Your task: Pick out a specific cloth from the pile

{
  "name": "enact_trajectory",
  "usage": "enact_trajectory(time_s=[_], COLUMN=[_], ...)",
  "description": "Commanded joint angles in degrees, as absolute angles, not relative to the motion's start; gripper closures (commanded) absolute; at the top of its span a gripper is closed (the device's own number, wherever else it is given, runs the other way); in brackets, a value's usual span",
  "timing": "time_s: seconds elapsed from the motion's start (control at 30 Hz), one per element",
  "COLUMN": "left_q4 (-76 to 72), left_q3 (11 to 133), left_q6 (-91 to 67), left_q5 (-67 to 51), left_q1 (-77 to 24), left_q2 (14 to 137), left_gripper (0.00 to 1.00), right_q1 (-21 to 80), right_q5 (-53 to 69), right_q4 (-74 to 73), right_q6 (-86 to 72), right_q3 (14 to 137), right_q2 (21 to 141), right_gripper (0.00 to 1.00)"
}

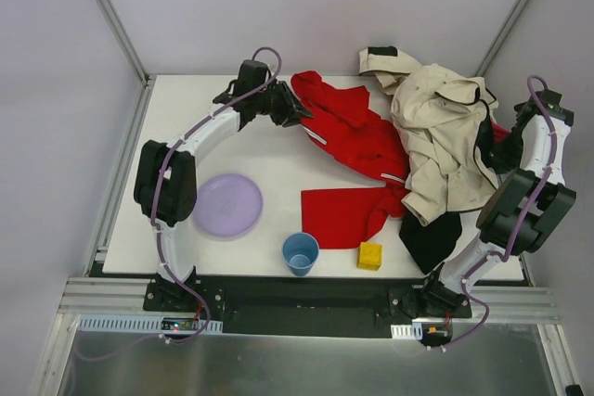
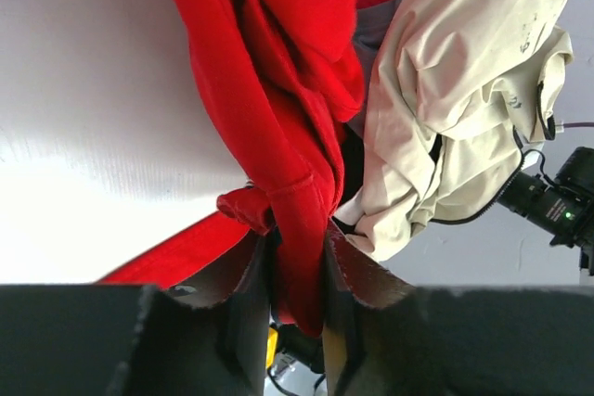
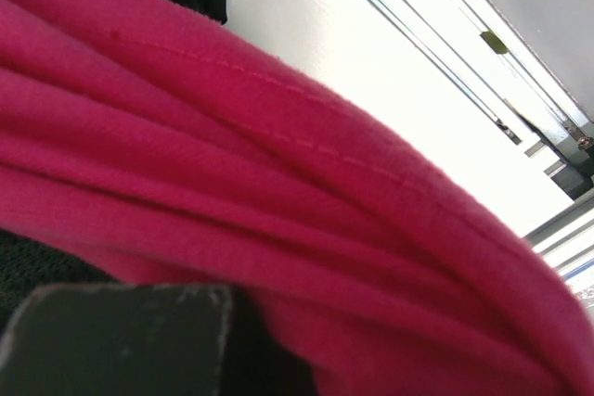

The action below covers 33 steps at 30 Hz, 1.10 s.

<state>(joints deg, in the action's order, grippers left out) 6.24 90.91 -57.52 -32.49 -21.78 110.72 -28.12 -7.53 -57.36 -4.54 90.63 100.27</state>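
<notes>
The cloth [image 1: 357, 141] is a big red garment spread from the table's back middle down to the front centre, its right part tucked under the pile [image 1: 441, 136], mostly a cream-and-black jacket. My left gripper [image 1: 295, 107] is at the cloth's upper left end. In the left wrist view it [image 2: 297, 229] is shut on a rolled red fold [image 2: 269, 90], with the jacket [image 2: 455, 90] just to the right. My right gripper [image 1: 490, 146] is at the pile's right side. Bunched magenta cloth [image 3: 278, 183] fills the right wrist view, crosses the shut jaws and hides the tips.
A purple plate [image 1: 227, 206] lies front left beside the left arm. A blue cup [image 1: 300, 253] and a yellow block [image 1: 369, 256] stand near the front edge. A black garment [image 1: 432, 238] hangs out under the jacket at front right.
</notes>
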Motion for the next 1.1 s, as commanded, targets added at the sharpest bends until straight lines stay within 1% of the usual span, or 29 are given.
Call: enact_trajectory(time_s=[0.0, 0.07, 0.1, 0.17, 0.2, 0.27, 0.4, 0.43, 0.53, 0.63, 0.73, 0.87, 0.97, 1.07], left_q4=[9.6, 13.3, 14.7, 18.8, 19.9, 23.2, 29.0, 30.6, 35.4, 37.8, 37.9, 38.0, 37.9, 37.9], left_q3=[95.4, 98.0, 99.7, 103.6, 105.6, 109.9, 116.4, 118.1, 122.2, 123.5, 125.1, 132.5, 135.6, 136.5], left_q6=[-53.6, -52.6, -52.0, -50.1, -49.7, -49.1, -48.2, -47.7, -46.1, -45.8, -47.4, -51.1, -55.4, -56.7], left_q5=[-32.8, -32.7, -33.0, -33.5, -33.7, -34.7, -35.2, -35.1, -34.6, -34.4, -34.6, -36.0, -36.0, -35.9], left_q1=[-23.6, -25.0, -25.7, -27.1, -27.8, -28.9, -30.7, -31.0, -31.8, -32.4, -32.8, -33.6, -34.2, -35.4], left_q2=[111.2, 113.1, 114.4, 117.2, 119.1, 122.4, 128.8, 130.5, 135.2, 137.6, 140.0, 145.6, 148.7, 150.6], left_gripper=[0.65, 0.43, 0.34, 0.21, 0.17, 0.13, 0.10, 0.01, 0.01, 0.01, 0.01, 0.01, 0.02, 0.03], right_q1=[-29.5, -29.5, -29.5, -29.5, -29.5, -29.5, -29.5, -29.5, -29.5, -29.5, -29.5, -29.5, -29.5, -29.5], right_q5=[-9.1, -9.1, -9.1, -9.1, -9.1, -9.0, -8.7, -8.6, -8.4, -8.0, -7.6, -7.6, -7.7, -7.8], right_q4=[-58.3, -58.3, -58.3, -58.3, -58.3, -58.1, -58.0, -58.0, -57.9, -57.7, -57.6, -57.3, -57.0, -56.9], right_q6=[-5.9, -5.8, -5.8, -5.7, -5.7, -5.7, -5.4, -5.4, -5.3, -5.4, -5.3, -5.3, -5.3, -5.4], right_q3=[91.3, 91.4, 91.3, 91.1, 91.1, 91.0, 90.6, 90.4, 90.2, 89.8, 89.5, 88.9, 88.2, 87.6], right_q2=[99.1, 99.1, 99.0, 99.0, 99.0, 99.0, 98.8, 98.8, 98.6, 98.4, 98.4, 98.3, 98.0, 98.0], right_gripper=[0.99, 0.99, 0.99, 0.99, 0.99, 0.99, 1.00, 0.99, 0.99, 0.99, 0.99, 0.99, 0.99, 0.99])
